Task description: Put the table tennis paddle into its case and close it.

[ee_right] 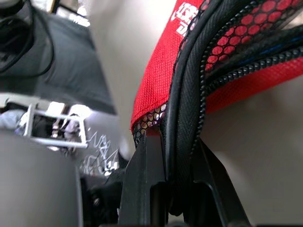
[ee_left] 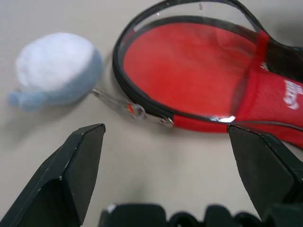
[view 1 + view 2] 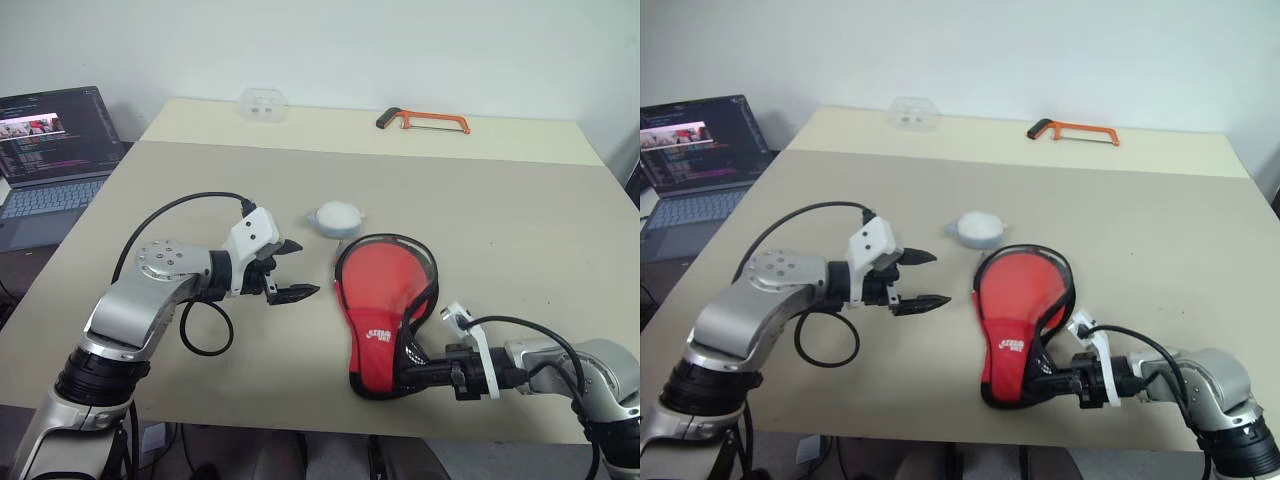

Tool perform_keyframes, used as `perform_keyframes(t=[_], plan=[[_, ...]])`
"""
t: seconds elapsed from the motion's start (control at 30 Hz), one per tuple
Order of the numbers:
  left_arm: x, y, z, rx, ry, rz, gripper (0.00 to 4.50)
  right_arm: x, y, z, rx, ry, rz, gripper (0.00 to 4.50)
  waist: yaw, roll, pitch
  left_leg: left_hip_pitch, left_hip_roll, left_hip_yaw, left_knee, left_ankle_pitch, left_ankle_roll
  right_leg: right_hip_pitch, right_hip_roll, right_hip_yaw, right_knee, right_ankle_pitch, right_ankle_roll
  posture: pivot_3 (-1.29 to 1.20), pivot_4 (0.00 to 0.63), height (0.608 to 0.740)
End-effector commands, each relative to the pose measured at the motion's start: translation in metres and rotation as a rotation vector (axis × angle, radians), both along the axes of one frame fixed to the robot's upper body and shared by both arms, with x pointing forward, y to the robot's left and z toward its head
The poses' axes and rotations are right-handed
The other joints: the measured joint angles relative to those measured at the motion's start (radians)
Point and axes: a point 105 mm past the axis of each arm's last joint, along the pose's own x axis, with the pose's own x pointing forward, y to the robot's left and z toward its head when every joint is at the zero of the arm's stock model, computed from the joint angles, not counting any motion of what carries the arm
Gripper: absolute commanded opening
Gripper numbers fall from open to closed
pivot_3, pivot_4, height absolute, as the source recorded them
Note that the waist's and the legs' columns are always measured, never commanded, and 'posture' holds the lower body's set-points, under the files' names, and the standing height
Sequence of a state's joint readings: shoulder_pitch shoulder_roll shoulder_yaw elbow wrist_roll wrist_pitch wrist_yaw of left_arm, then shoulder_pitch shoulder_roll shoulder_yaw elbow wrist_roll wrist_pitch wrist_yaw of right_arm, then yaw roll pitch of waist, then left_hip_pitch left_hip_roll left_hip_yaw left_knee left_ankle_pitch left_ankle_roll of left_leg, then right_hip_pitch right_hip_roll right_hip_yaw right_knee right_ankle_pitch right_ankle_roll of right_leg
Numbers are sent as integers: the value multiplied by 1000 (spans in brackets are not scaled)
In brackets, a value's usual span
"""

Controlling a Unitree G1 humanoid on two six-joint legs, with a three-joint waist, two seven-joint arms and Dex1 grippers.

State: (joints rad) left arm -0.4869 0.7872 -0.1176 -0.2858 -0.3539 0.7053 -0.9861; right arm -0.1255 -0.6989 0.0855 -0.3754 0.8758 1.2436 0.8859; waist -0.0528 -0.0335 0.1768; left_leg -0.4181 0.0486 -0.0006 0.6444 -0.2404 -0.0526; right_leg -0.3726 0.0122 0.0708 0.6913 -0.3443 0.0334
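**Pinching the case's narrow end, with the other gripper wide beside the zip**

Gripping the black edging at the handle end of the case (image 3: 385, 318), the right gripper (image 3: 412, 378) has its two fingers pressed together on the zip seam; the right wrist view shows the thick black binding and a bit of mesh wedged between them, with the red fabric and part of the white logo rising beyond the fingertips. The seam itself hides how much of the finger pads meet.

The case lies flat on the table (image 3: 520, 230), its round end pointing away from the right fingers and its flap partly open along the rim. Red shows inside the opening, but whether that is the table tennis paddle's rubber face or the case's own material cannot be told; no wooden handle can be made out.

The left gripper (image 3: 290, 270) hovers with its fingers spread wide, holding nothing. Just past its fingertips lies the round end of the case, and in the left wrist view the silver zip pull (image 2: 135, 109) rests on the table between the two fingers' line of sight, close to the case's rim. A soft pale blue-and-white object (image 3: 337, 217) sits beyond the left fingers, near the case's round end but apart from it; what it is stays unclear.

Far beyond both grippers, an orange-framed hacksaw (image 3: 425, 121) and a small clear plastic box (image 3: 264, 105) lie at the table's back edge. A laptop (image 3: 50, 150) is cut off at the frame's edge.
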Motion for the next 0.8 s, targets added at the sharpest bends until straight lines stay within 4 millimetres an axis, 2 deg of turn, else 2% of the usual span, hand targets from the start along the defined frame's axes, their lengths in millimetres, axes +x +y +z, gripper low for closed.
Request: perform_keyframes(t=[0.03, 0.17, 0.37, 0.53, 0.73, 0.8], plan=[[-4, -3, 11, 4, -43, -25, 4500, -21, 8, -9, 23, 62, 90, 0, 0, 0, 0, 0, 0, 0, 0, 0, 0, 0, 0, 0, 1, 0, 0, 0, 150, 740], [-4, -3, 11, 4, -42, -22, 4500, -21, 7, -14, 6, 57, 99, 0, 2, -1, 0, 0, 0, -1, 1, 0, 0, 0, 0, 0, 2, 0, 0, 0, 150, 740], [-1, -2, 13, 5, -47, -14, 4500, -29, 7, -9, 30, 76, 143, 0, 5, -1, -1, 1, 0, -1, 1, 0, 0, 0, 0, -1, 3, 0, 0, 0, 150, 740], [1, -3, 13, 3, -52, -10, 4500, -27, 7, -12, 16, 64, 127, 0, 12, -1, -1, 1, 0, -1, 1, 0, 0, 0, 0, -1, 3, 0, 0, 0, 150, 740], [5, -1, 15, 1, -65, 4, 4500, -20, 2, -4, 15, -14, 129, 0, 14, -1, -1, 1, 0, -1, 2, 0, 0, 0, 0, -1, 5, 0, 0, 0, 150, 740], [6, 0, 14, 1, -67, 8, 4500, -18, -1, -1, 10, -29, 121, 733, 15, -1, -1, 1, 0, -1, 2, 0, 0, 0, 0, -1, 5, 0, 0, 0, 150, 740]])
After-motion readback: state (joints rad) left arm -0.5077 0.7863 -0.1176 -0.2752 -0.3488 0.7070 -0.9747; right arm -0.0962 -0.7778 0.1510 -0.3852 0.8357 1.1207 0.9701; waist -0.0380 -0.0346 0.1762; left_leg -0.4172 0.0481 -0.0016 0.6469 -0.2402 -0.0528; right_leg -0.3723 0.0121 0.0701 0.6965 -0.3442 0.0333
